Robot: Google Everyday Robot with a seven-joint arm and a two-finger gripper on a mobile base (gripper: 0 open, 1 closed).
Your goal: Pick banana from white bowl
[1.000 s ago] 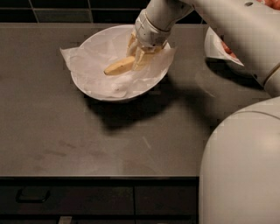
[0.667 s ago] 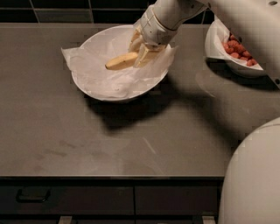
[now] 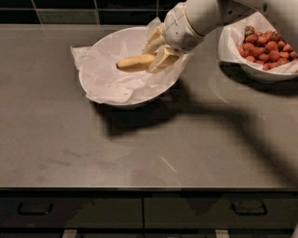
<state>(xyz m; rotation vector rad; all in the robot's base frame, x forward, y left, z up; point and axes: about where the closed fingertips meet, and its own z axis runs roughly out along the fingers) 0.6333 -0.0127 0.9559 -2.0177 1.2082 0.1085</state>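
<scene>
Scanning from the left edge of the dark bench (image 3: 139,153): crinkled white paper (image 3: 91,60) spilling a corner out past the rim of the white bowl (image 3: 125,101), wide and round, set toward the back of the bench, left of centre. Inside, over the lining and near the bowl's middle, the banana (image 3: 134,62), pale yellow, nearly straight, lying roughly level with its length running left to right. At its right end, the tool (image 3: 157,52), clenched on the banana, one pale finger above the fruit and one below, over the right half of the bowl. Behind the tool, a thick white arm (image 3: 209,14) reaching in from the upper right. Below and to the right of the bowl, a dark shadow (image 3: 139,118) on the bench. Farther right, well apart from the first bowl and cut by the picture's edge, a second bowl (image 3: 253,73), also paper-lined, heaped with red strawberries (image 3: 263,49). Along the bottom, dark drawers (image 3: 93,211) under the bench front, each with a handle (image 3: 32,209).
</scene>
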